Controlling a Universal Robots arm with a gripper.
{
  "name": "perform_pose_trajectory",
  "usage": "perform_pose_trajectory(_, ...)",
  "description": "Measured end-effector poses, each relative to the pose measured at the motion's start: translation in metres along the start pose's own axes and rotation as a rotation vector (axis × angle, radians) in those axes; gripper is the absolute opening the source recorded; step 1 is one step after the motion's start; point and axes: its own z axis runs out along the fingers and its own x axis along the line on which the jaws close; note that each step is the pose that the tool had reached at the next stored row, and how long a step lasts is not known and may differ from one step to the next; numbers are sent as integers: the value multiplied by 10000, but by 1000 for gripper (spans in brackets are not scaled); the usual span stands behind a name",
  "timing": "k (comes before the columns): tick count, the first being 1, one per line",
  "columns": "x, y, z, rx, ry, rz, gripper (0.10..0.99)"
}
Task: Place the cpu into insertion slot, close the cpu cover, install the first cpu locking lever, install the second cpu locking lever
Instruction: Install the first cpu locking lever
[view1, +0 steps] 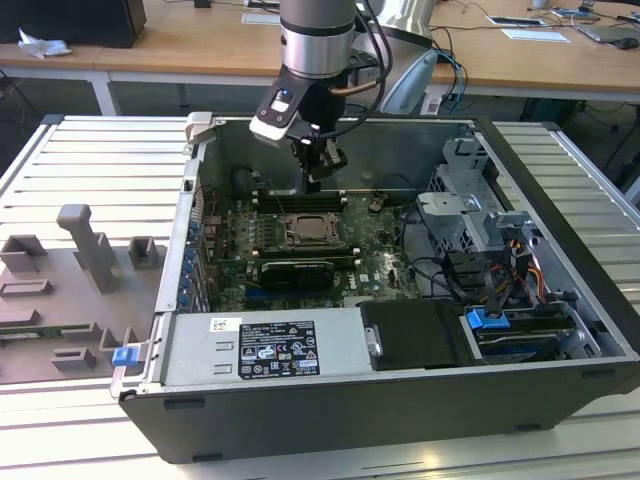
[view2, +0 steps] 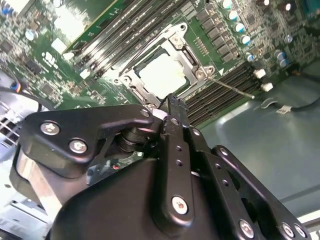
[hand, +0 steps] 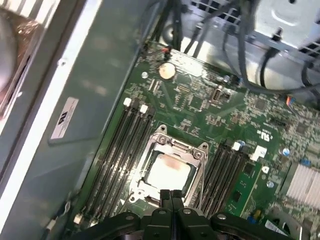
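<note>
My black pincer (hand: 172, 196) has its two fingers pressed together with nothing between them. In both wrist views its tip hangs over one edge of the square dark socket with a silver metal rim (hand: 139, 187) on the green circuit board (hand: 200, 105); I cannot tell whether it touches. The small flat square chip with a pale beige-silver top (hand: 167, 171) lies in that socket, and the square silver-grey metal frame plate (hand: 176, 144) lies flat around it, the chip showing through its window. Long black memory slots (hand: 117, 150) crowd the socket on two opposite sides. In the second wrist view a thin silver wire lever (view2: 231, 86) juts from a socket corner across one bank. In the exterior view the grey case wall (view1: 400, 150) stands just beyond my pincer, the drive cage (view1: 467, 196) is well apart toward the exterior view's right, and the air above the board is open.
</note>
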Motion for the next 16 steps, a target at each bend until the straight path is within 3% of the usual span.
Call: perform_pose_trajectory(16,0,0,0,8,104,-2914,106)
